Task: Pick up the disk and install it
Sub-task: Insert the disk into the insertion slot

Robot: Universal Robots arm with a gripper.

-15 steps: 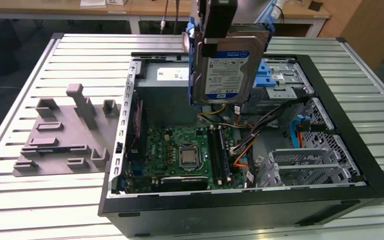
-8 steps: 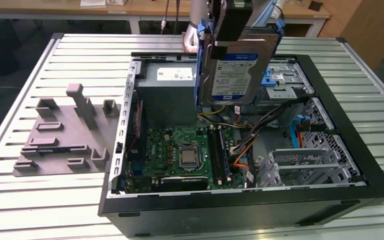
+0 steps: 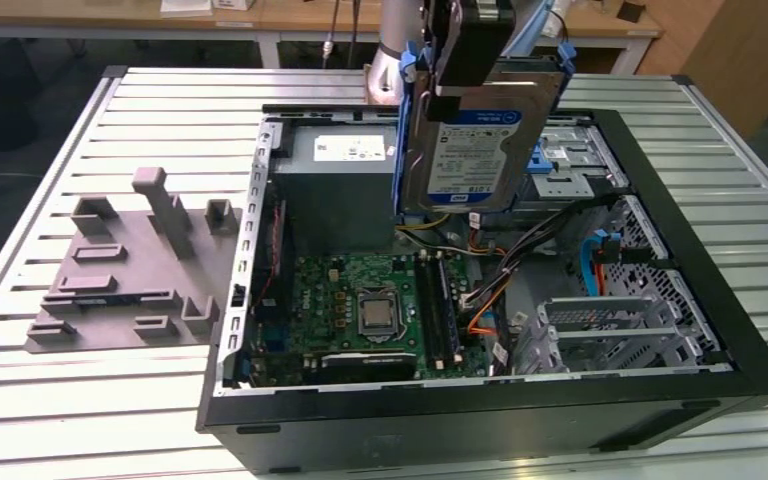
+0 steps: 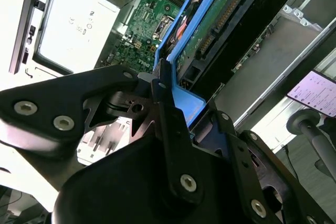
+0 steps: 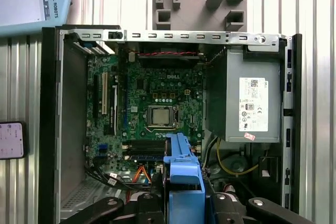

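The disk (image 3: 470,145), a silver-grey drive with a white-and-blue label in a blue plastic carrier, hangs upright above the open computer case (image 3: 704,300). It sits over the gap between the power supply (image 3: 337,190) and the drive cage (image 3: 578,165). My gripper (image 3: 467,80) is shut on the disk's upper end. In the second wrist view the gripper (image 4: 184,106) clamps the blue carrier, and the disk's (image 4: 210,24) circuit-board side shows beyond it. In the first wrist view the blue carrier edge of the disk (image 5: 182,169) points down at the motherboard (image 5: 157,108).
A blue plastic bracket (image 3: 558,150) lies on the metal drive cage at the back of the case. Orange and black cables (image 3: 491,300) run beside the motherboard (image 3: 364,310). A grey moulded fixture (image 3: 131,270) stands on the slatted table (image 3: 37,400) at the exterior view's left.
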